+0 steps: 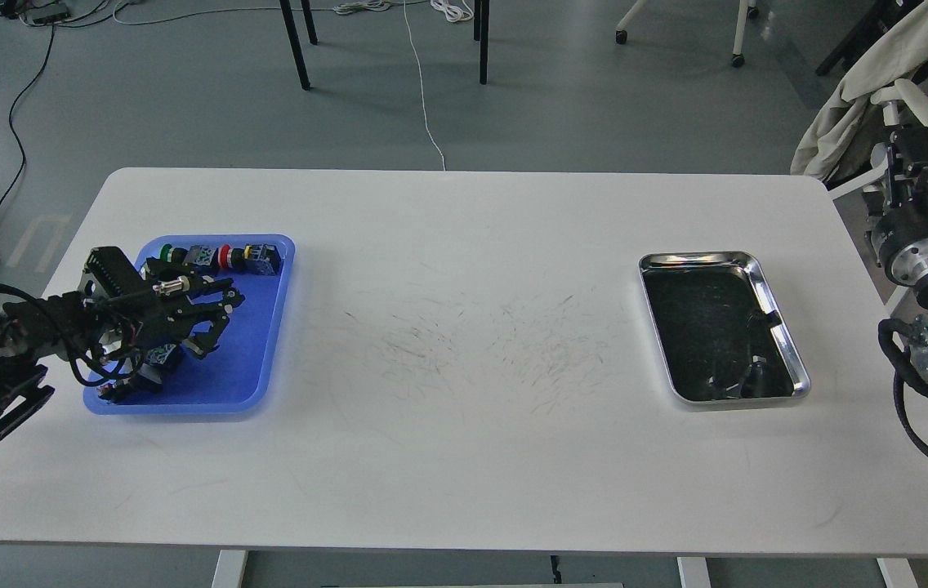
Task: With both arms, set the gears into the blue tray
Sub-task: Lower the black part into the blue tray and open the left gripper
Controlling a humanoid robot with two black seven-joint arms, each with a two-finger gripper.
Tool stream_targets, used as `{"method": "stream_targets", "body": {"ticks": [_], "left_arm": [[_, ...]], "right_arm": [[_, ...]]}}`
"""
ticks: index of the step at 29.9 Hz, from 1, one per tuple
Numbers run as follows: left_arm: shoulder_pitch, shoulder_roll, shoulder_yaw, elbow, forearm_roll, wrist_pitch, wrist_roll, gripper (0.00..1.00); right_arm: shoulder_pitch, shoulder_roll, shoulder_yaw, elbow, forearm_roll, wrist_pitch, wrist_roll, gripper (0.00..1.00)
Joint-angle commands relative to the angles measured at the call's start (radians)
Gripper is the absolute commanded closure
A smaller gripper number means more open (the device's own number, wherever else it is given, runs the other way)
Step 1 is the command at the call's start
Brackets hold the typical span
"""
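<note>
The blue tray [256, 359] lies at the table's left side. My left gripper [221, 322] hovers over the tray's middle, its two black fingers spread apart and open; I make out nothing between them. I cannot pick out any gears: they are too small or hidden under the arm. My right arm stands off the table's right edge, with its gripper [911, 159] pointing up and away. It is dark and seen end-on, so its state does not show.
Colour-capped push-button switches [223, 257] line the blue tray's far edge, and more [155, 363] lie under my left arm. A shiny steel tray [791, 351] with a dark inside sits at the right. Chairs and cables are on the floor beyond.
</note>
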Motion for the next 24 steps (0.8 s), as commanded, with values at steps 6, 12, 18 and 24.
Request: {"method": "stream_targets", "body": {"ticks": [6,12,18,24], "left_arm": [[-0.001,-0.064,0.005,0.103,-0.032,0.011,0.0,0.89],[-0.003,-0.081,0.007,0.133,-0.034,0.014,0.0,0.88],[-0.003,-0.09,0.007,0.152,-0.039,0.015,0.0,0.87],[0.002,-0.095,0.007,0.167,-0.045,0.014,0.0,0.75]], "right_arm": [[0.0,-0.001,0.0,0.001,0.0,-0.002,0.001,0.05],[0.0,-0.005,0.0,0.009,0.0,-0.003,0.001,0.05],[-0.002,-0.006,0.0,0.014,0.0,-0.005,0.003,0.05],[-0.002,-0.006,0.0,0.014,0.0,-0.005,0.005,0.05]]}}
